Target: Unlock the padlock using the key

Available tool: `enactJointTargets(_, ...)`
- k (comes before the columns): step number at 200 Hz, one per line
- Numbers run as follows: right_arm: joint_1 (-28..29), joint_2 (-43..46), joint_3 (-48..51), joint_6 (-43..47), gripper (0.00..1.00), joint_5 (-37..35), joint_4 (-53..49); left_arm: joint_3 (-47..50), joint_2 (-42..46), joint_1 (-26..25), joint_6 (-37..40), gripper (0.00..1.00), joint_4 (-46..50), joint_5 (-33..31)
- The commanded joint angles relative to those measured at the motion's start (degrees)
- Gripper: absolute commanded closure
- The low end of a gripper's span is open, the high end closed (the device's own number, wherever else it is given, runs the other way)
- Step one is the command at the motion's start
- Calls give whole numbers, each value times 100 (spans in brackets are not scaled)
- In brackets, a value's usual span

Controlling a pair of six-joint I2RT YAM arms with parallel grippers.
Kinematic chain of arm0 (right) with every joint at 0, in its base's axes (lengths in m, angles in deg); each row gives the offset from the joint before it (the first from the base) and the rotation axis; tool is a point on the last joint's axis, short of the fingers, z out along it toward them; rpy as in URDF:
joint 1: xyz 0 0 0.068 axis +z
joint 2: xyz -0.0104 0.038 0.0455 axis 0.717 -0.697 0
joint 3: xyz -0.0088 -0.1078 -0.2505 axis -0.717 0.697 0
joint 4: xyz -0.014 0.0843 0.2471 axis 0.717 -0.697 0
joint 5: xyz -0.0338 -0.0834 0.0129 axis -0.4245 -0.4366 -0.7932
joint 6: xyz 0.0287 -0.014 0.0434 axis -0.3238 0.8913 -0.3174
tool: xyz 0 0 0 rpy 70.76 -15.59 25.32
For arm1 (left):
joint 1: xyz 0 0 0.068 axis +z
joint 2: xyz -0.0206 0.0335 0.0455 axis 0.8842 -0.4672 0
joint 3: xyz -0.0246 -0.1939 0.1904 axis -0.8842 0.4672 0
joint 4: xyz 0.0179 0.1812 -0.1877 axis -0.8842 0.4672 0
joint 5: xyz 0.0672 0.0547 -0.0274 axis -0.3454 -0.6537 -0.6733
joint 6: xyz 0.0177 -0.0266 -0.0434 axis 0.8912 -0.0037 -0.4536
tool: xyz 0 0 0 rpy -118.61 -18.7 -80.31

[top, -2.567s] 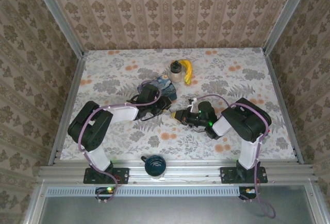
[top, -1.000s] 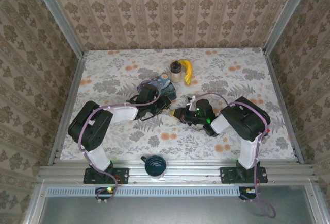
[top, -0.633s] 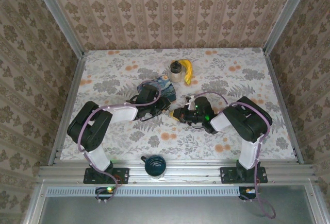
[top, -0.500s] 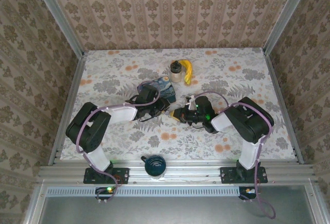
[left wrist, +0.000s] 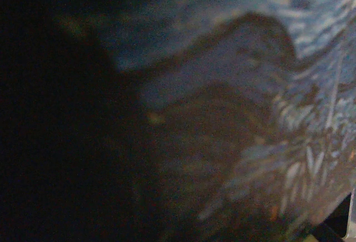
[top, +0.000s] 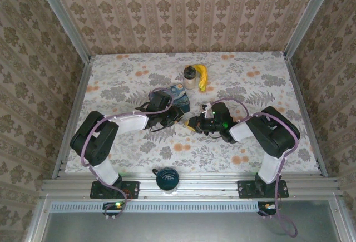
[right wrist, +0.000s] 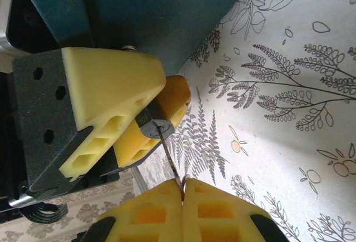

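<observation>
We are seeing the left gripper (right wrist: 157, 114) squeezing the padlock (right wrist: 154, 126) between its yellow fingers (right wrist: 105, 83), just beside the blue tin box (right wrist: 144, 8). The right gripper (right wrist: 182, 188) is pressing its own fingers tight together on the key (right wrist: 170, 158). The thin tip of the key is reaching the keyhole of the little lock. From above, both grippers are meeting nose to nose in the middle of the flowery table (top: 133, 142). A banana (top: 203, 77) and a jar (top: 190, 77) are sitting farther back.
</observation>
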Motion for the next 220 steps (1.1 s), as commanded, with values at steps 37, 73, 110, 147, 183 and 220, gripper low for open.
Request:
enactJointTargets(37, 103, 172, -60, -69, 100, -833, -178, -178, -115, -116, -463, 85, 358, 341)
enactJointTargets(73, 228, 162, -45, -211, 100, -1184, -7, -240, -221, -161, -543, 85, 329, 325)
enactJointTargets(110, 326, 79, -34, -337, 100, -1476, 279, -314, -329, -228, -581, 85, 289, 310)
enactJointTargets(147, 405, -327, -60, -651, 100, -1573, 1100, -391, -452, -292, -638, 84, 188, 365)
enactJointTargets(183, 397, -765, -21, -743, 100, -1553, 1802, -458, -424, -298, -633, 85, 220, 363)
enactJointTargets(220, 337, -1116, 6, -556, 100, -1391, 2482, -525, -384, -312, -569, 84, 407, 346)
